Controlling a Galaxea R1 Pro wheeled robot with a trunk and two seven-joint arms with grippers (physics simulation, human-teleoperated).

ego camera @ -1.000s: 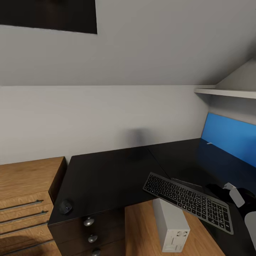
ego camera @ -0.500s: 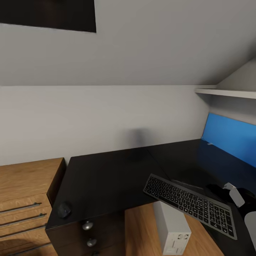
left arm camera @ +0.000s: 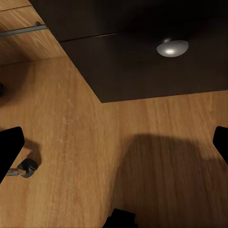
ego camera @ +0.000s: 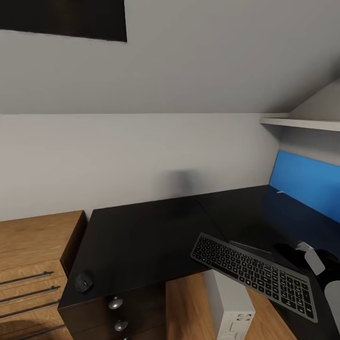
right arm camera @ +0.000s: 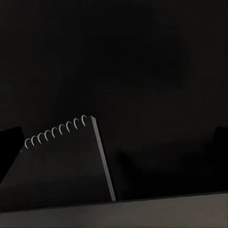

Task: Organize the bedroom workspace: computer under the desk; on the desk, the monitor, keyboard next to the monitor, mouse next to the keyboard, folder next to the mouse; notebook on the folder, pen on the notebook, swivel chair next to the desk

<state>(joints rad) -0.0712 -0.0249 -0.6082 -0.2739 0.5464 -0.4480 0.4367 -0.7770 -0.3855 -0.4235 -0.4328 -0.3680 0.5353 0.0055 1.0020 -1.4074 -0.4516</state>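
The dark keyboard [ego camera: 252, 274] lies slanted on the glossy black desk [ego camera: 141, 231], overhanging its inner corner above the grey-white computer [ego camera: 231, 309] on the floor. My right gripper [ego camera: 295, 252] hovers just beyond the keyboard's far edge. In the right wrist view it [right arm camera: 114, 142] is open, with a spiral-bound notebook [right arm camera: 66, 156] between the fingers on the dark top. The mouse [ego camera: 84, 282] sits near the desk's front left corner. A thin white stick, probably the pen [ego camera: 280, 191], lies by the blue panel. My left gripper [left arm camera: 115, 147] hangs open over the wood floor. Monitor and folder are out of view; only part of the swivel chair's base shows, in the left wrist view.
A light wood drawer chest [ego camera: 33, 250] stands against the desk's left end. The dark drawer unit with round knobs [left arm camera: 172, 47] is under the desk's left part. A blue wall panel [ego camera: 307, 182] and a white shelf [ego camera: 302, 123] border the desk's right wing.
The whole head view has shifted a little, so desk, mouse and computer sit slightly lower in the picture. Keyboard and mouse have stayed in place on the desk.
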